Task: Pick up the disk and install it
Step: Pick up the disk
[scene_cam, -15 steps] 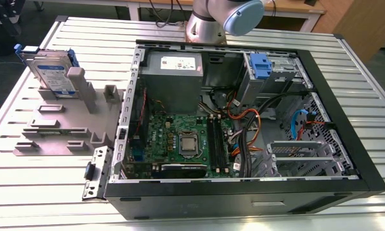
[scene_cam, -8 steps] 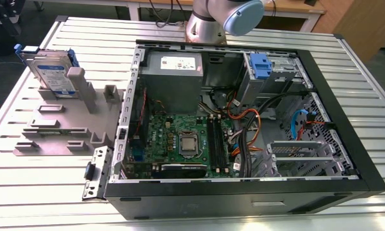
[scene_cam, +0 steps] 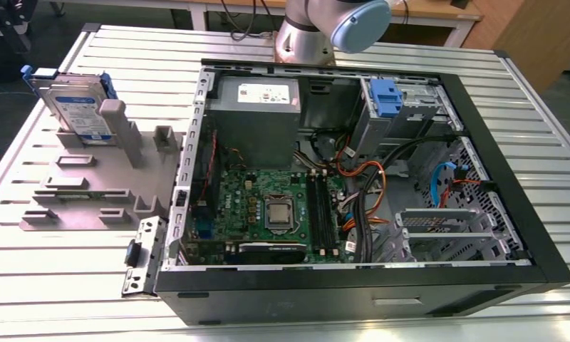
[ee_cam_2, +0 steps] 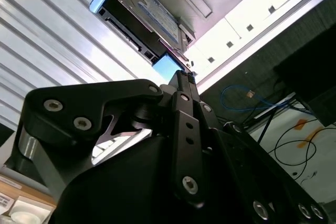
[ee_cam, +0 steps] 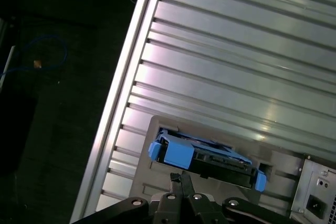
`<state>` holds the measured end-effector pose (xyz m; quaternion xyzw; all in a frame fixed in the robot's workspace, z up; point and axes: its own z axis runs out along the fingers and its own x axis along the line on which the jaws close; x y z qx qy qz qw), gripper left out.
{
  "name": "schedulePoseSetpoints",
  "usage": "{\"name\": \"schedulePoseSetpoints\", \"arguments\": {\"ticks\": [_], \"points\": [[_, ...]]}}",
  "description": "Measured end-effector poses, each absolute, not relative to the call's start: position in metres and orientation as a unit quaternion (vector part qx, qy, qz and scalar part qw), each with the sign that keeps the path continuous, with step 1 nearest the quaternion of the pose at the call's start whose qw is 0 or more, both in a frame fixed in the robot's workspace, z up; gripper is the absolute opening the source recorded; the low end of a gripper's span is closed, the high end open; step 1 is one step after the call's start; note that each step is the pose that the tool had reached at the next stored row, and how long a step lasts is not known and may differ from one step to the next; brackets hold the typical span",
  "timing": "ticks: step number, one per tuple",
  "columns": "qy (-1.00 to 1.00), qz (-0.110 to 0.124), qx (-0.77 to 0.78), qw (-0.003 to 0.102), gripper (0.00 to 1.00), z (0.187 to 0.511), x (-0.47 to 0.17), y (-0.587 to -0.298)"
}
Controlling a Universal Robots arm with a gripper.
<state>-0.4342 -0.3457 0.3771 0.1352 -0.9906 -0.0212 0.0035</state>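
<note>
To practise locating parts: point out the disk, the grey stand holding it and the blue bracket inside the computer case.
disk (scene_cam: 80, 114): exterior view, its printed label.
grey stand (scene_cam: 114, 174): exterior view, its flat base.
blue bracket (scene_cam: 386, 96): exterior view, its front face.

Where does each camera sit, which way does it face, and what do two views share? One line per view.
Exterior view: off the arm, high, looking down on the table, the open computer case and the disk upright in a grey holder; the arm shows behind the case.
First wrist view: on the arm, facing down past the gripper onto the disk's edge.
Second wrist view: on the arm, facing along the gripper toward the disk.
Shared: both wrist views show gripper and disk.
</note>
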Motion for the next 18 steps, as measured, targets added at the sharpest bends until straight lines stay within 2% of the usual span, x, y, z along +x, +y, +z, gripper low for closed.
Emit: {"name": "schedulePoseSetpoints", "arguments": {"ticks": [18], "points": [[-0.986,-0.021,0.166,0.004,0.11,0.3771,-0.4342,-0.3456]]}}
